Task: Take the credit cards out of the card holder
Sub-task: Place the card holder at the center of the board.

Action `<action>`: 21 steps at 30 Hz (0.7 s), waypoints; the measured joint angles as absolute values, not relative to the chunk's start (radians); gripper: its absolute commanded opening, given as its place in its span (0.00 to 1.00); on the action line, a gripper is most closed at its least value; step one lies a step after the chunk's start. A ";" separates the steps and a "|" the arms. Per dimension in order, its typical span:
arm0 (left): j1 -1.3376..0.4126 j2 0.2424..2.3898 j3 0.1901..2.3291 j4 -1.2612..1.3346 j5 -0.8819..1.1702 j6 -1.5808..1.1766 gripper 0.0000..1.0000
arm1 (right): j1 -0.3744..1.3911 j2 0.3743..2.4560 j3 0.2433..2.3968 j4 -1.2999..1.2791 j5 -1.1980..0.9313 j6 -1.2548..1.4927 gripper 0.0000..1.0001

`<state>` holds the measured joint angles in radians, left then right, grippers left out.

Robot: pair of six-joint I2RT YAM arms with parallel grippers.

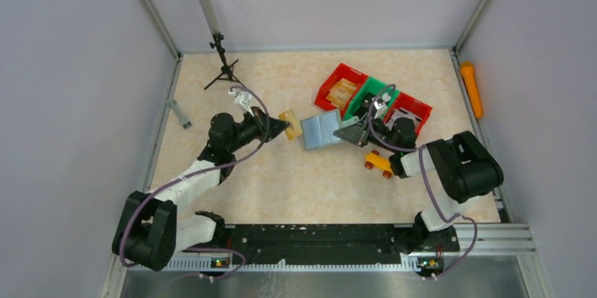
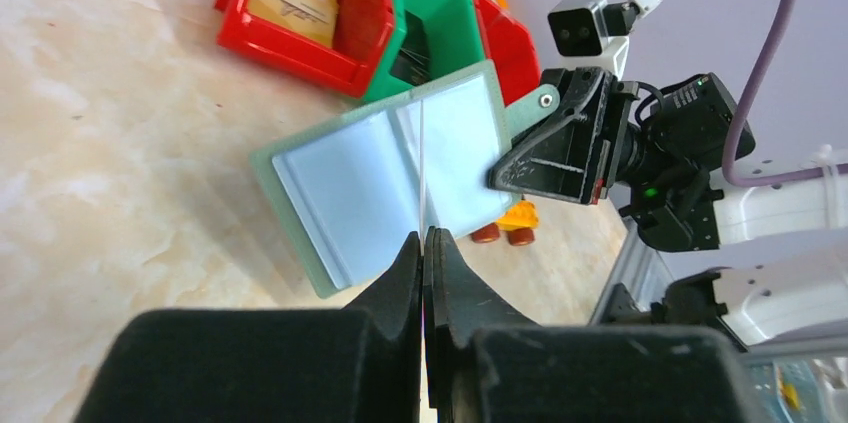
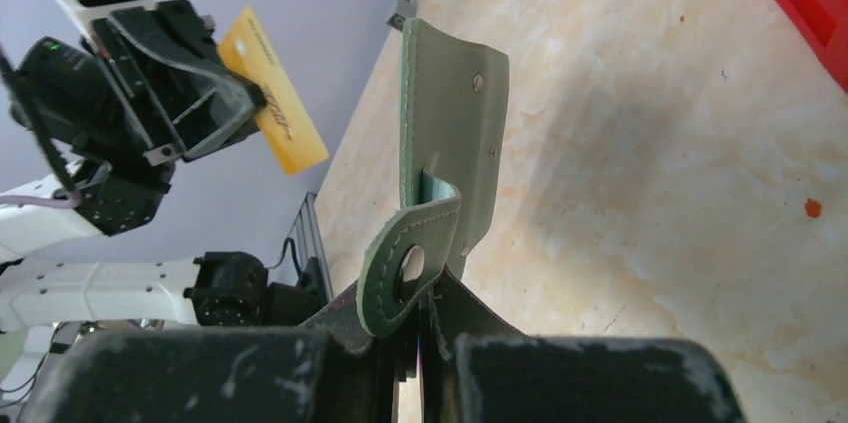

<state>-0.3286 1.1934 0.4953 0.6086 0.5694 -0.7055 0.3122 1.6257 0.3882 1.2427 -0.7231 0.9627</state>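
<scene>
Overhead first: three bins side by side at the far right of the table [image 1: 281, 192]. Red bin [image 1: 341, 85] with tan flat items inside, green bin [image 1: 373, 97] with contents too small to tell, second red bin [image 1: 412, 109] partly behind the right arm. Just in front, the card holder [image 1: 320, 129], open between the grippers. Left gripper [image 1: 281, 127] clenched on a credit card [image 1: 288, 118], just left of the holder. Right gripper [image 1: 350, 132] pinching the holder's right edge, yellow toy car [image 1: 378, 163] nearby.

Next, from the left wrist: fingers [image 2: 395, 283] pressed together on the card, seen edge-on as a thin line. Beyond, the holder spread open, pale grey inside, grey-green at the rim.

Lastly, from the right wrist: jaws shut on the holder's small tab. Stitched grey-green outside, with snaps. Yellow-orange card apart from the holder, in the far gripper.
</scene>
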 measured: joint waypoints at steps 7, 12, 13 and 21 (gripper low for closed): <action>-0.329 1.172 0.482 0.555 0.512 -0.670 0.00 | 0.414 1.743 0.532 1.079 -0.796 0.898 0.10; -0.329 1.187 0.482 0.555 0.517 -0.667 0.00 | 0.451 1.797 0.585 0.999 -0.841 0.871 0.55; -0.329 1.189 0.482 0.556 0.521 -0.667 0.00 | 0.451 1.794 0.585 0.971 -0.835 0.854 0.57; -0.329 1.238 0.482 0.602 0.583 -0.682 0.00 | 0.449 1.610 0.567 0.709 -0.660 0.675 0.76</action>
<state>-0.3286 1.2385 0.4824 0.6022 0.5831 -0.6815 0.4492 1.6104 0.5667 0.7086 -0.6598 0.6754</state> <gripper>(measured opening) 0.008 0.633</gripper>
